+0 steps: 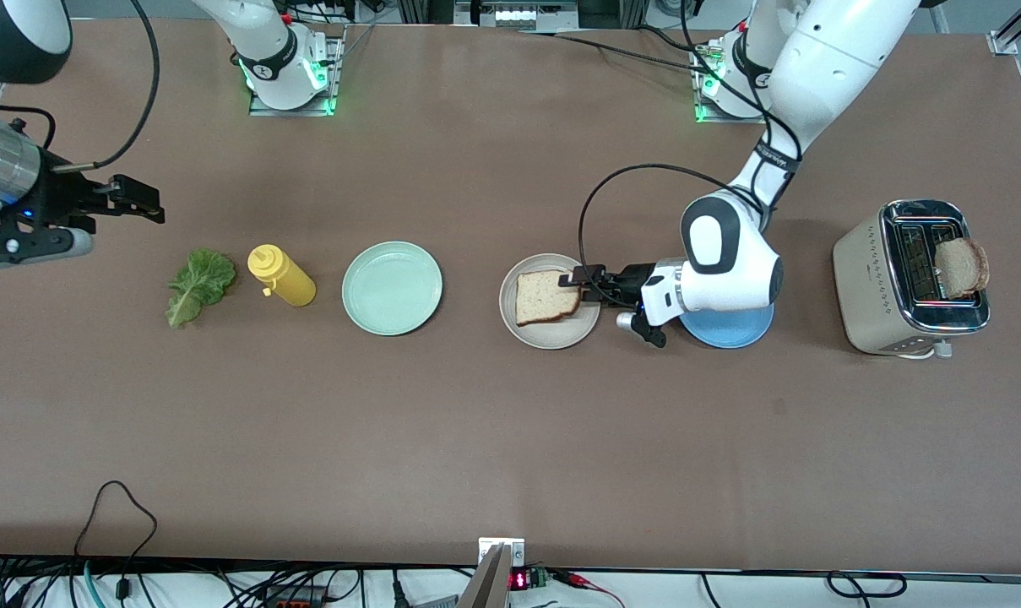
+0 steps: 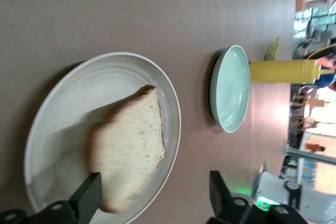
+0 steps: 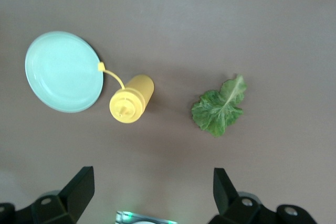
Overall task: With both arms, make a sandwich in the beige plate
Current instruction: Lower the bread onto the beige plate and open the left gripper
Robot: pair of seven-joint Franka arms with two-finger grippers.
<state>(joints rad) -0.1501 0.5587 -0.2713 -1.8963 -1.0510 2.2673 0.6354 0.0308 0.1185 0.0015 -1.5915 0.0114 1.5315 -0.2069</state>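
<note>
One tan bread slice (image 1: 546, 295) with brown crust lies in the beige plate (image 1: 527, 331). My left gripper (image 1: 583, 285) sits low at the plate's rim on the toaster side, open, its fingers standing apart either side of the slice's edge without gripping it. The left wrist view shows the bread (image 2: 128, 150) on the plate (image 2: 63, 108) between the spread jaws of the left gripper (image 2: 155, 190). A second slice (image 1: 963, 266) sticks up out of the toaster (image 1: 877, 291). The lettuce leaf (image 1: 198, 285) lies flat at the right arm's end. Over the table beside it, my right gripper (image 1: 149, 203) waits open and empty.
A yellow squeeze bottle (image 1: 282, 275) stands between the lettuce and a mint-green plate (image 1: 392, 287). A blue plate (image 1: 725, 325) lies partly under the left arm's wrist. The right wrist view looks down on the mint plate (image 3: 63, 72), the bottle (image 3: 131, 99) and the lettuce (image 3: 219, 106).
</note>
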